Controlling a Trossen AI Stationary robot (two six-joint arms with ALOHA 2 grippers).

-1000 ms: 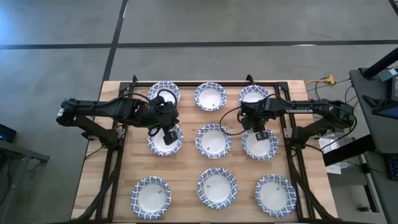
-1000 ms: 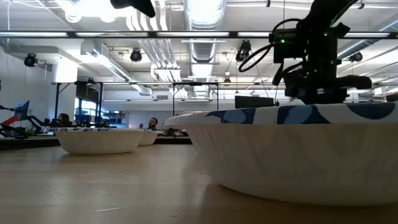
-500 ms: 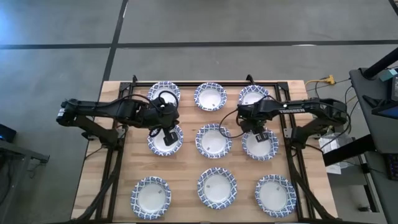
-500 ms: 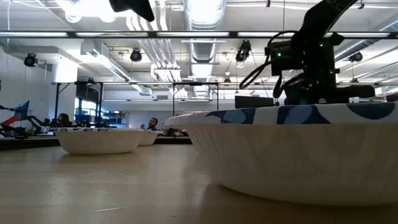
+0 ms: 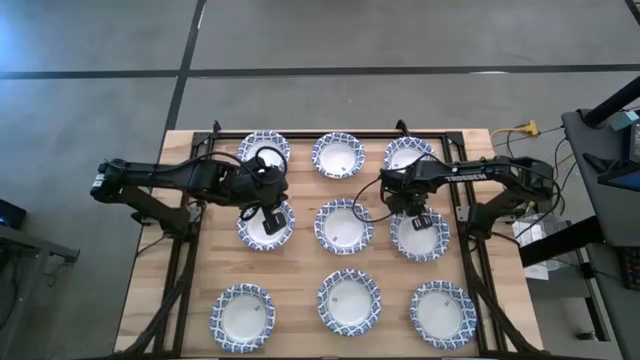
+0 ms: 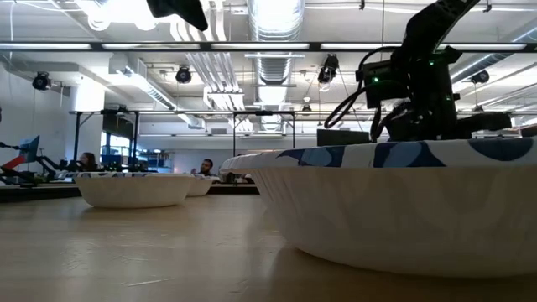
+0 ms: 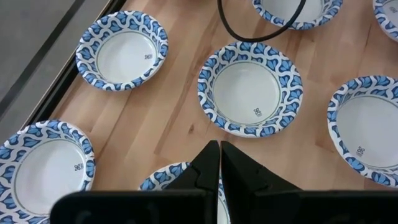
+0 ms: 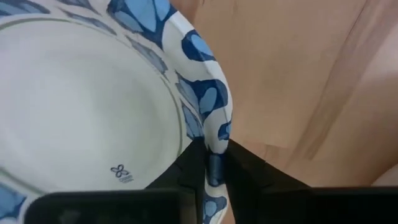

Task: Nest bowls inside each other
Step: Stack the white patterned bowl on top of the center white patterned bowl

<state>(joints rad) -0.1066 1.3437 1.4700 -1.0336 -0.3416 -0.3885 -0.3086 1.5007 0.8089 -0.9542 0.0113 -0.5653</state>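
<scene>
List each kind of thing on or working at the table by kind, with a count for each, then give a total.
Blue-and-white patterned bowls: 9, set out in three rows of three, none nested yet
Robot grippers: 2, the left gripper shut over the middle-left bowl, the right gripper shut on the rim of the middle-right bowl
Total: 11

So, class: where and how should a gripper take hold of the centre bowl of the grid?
Grip the centre bowl by its thin patterned rim, one finger inside and one outside, coming from above. It sits upright and is shallow and wide, probably too wide to span; the right gripper pinches its bowl likewise.
</scene>
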